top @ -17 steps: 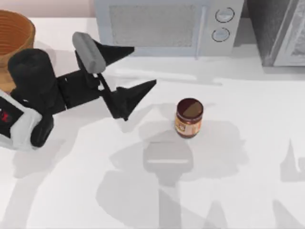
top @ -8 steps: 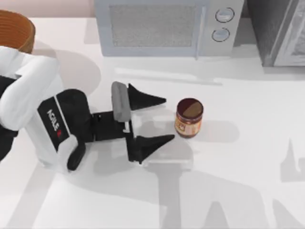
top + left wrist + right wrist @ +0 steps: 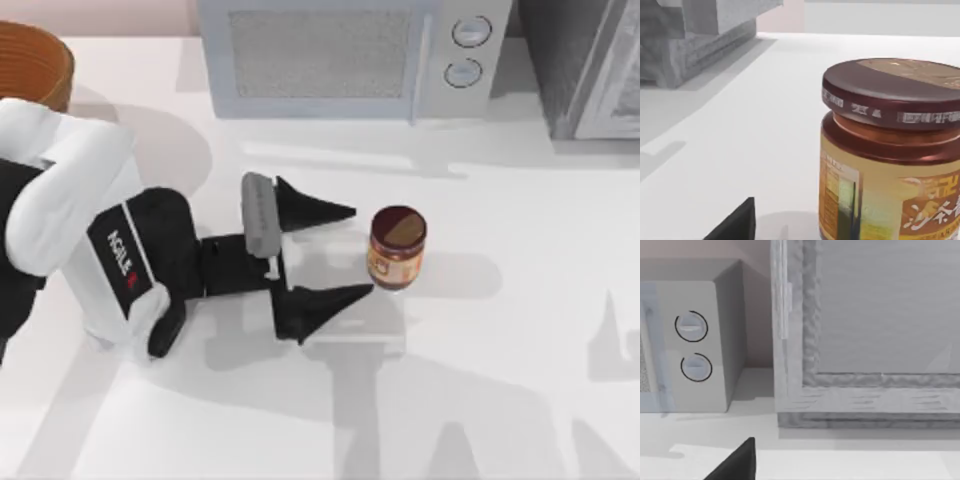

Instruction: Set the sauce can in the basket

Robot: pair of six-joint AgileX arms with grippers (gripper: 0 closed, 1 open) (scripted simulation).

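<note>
1. Left wrist view: the sauce can [image 3: 892, 150] looms close, upright on the white tabletop [image 3: 750, 130], with a dark brown lid and an orange-tan label. One dark fingertip [image 3: 735, 226] of the left tool shows at the frame edge.
2. Top view: the left tool [image 3: 362, 250] lies low over the tabletop [image 3: 500, 400], fingers spread wide and released, tips pointing toward the right. The can [image 3: 397, 248] stands just beside the tips. The nearer finger [image 3: 325, 305] ends close to the can's base; contact there cannot be told. The farther finger [image 3: 315, 208] stops a little short of the can.
3. The can is not held; it rests on its own base at about the table's middle.
4. The left arm's white body [image 3: 90, 250] fills the left side.
5. The basket [image 3: 35, 65] sits at the far left corner, well apart from the can, partly cut by the frame.
6. A microwave [image 3: 350, 55] stands along the far edge behind the can.
7. Right wrist view: one dark fingertip [image 3: 735, 464] of the right tool shows; its state cannot be told. It faces the microwave's dials [image 3: 692, 347] and a grey box [image 3: 865, 340].
</note>
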